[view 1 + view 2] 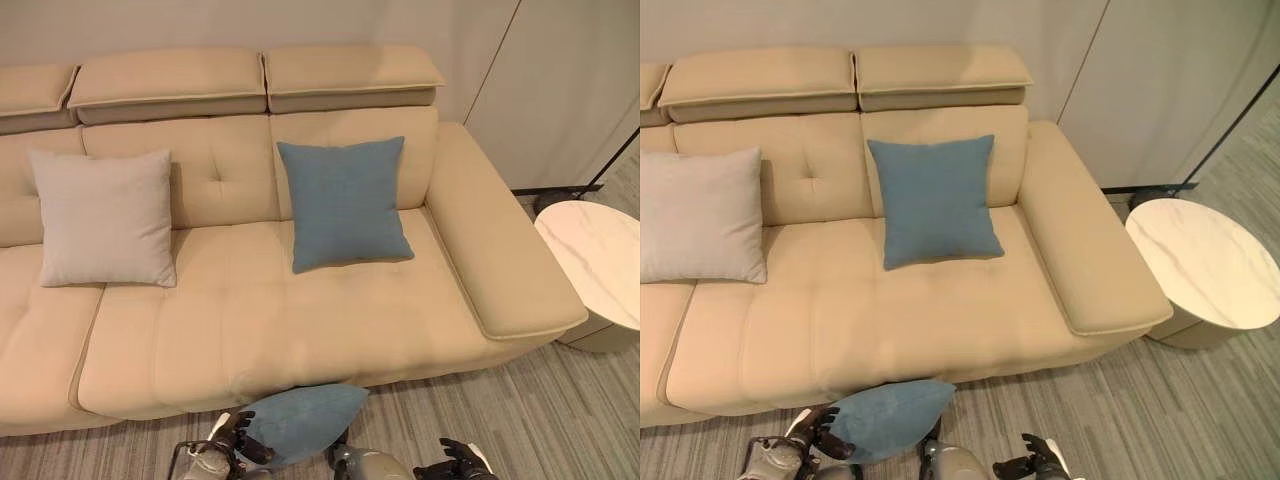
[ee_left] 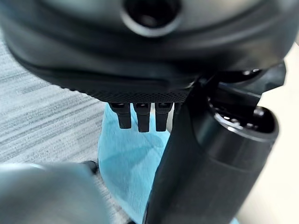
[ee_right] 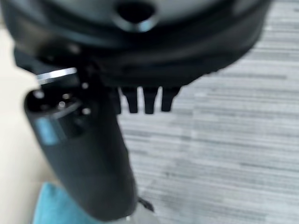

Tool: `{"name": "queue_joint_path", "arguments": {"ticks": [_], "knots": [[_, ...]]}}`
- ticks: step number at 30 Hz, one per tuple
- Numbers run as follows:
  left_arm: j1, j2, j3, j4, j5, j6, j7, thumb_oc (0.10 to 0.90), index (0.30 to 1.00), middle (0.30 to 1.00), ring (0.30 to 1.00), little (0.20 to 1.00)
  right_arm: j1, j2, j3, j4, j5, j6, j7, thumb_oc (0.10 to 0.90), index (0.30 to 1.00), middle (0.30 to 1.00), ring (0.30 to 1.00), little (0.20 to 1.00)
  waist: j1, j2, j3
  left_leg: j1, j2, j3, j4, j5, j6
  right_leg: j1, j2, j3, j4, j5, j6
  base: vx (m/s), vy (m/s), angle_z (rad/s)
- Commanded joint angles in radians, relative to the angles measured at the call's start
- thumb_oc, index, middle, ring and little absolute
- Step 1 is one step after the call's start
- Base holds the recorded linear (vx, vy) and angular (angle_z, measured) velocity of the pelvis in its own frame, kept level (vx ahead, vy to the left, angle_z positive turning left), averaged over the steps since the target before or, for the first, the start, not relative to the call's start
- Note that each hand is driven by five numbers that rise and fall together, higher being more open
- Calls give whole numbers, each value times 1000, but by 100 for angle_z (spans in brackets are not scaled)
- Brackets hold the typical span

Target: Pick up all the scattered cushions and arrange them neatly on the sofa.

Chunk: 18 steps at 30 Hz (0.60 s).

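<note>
A blue cushion (image 1: 305, 420) lies in front of the beige sofa (image 1: 250, 330), on the carpet. My left hand (image 1: 235, 437) is open at its left edge; the left wrist view shows the fingers (image 2: 140, 116) and thumb open above the blue cloth (image 2: 126, 163). A second blue cushion (image 1: 343, 203) leans upright against the sofa back on the right seat. A light grey cushion (image 1: 103, 217) leans upright further left. My right hand (image 1: 455, 462) hangs to the right of the cushion on the carpet, fingers relaxed and holding nothing.
A round white marble side table (image 1: 600, 260) stands beside the sofa's right armrest (image 1: 500, 250). Grey striped carpet (image 1: 520, 420) runs along the sofa front. The seat between the two upright cushions is bare.
</note>
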<state>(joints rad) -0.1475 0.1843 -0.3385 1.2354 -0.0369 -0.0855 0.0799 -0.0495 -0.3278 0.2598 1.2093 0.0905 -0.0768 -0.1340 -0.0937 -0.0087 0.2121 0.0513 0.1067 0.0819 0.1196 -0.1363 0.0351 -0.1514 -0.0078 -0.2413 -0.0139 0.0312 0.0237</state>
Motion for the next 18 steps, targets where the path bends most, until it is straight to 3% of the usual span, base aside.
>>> {"name": "queue_joint_path", "arguments": {"ticks": [1, 8, 12, 18], "knots": [[23, 54, 10, -27, 6, -38, 7, 800, 900, 900, 900, 900, 16, 2, -11, -10, 2, -6, -5, 800, 900, 900, 900, 900, 14, -60, -27, -39, -52, -14, -10, 20, -84, 123, -86, 65, 27, -58, 43, -31, 138, 25], [17, 97, 46, -19, -11, -43, 22, 800, 900, 900, 900, 900, -18, 28, 11, -18, -11, 5, -8, 800, 900, 900, 900, 900, 44, -79, 25, -96, -96, -19, -27, 26, -35, 14, -129, 108, 110, -22, 104, -118, 184, -5], [17, 111, 61, -21, -17, -44, 28, 800, 900, 900, 900, 900, -22, 33, 17, -15, -6, 4, -4, 800, 900, 900, 900, 900, 58, -71, 28, -127, -105, -28, -30, 42, -19, 27, -107, 156, 164, -59, 104, -91, 76, -7], [31, 115, 91, -19, -32, -53, 48, 800, 900, 900, 900, 900, -16, 36, 22, -13, -5, -6, -14, 800, 900, 900, 900, 900, 96, -84, -21, -131, -113, -22, -104, 77, -29, 102, -97, 147, 48, -76, 92, 25, -23, 7]]}}
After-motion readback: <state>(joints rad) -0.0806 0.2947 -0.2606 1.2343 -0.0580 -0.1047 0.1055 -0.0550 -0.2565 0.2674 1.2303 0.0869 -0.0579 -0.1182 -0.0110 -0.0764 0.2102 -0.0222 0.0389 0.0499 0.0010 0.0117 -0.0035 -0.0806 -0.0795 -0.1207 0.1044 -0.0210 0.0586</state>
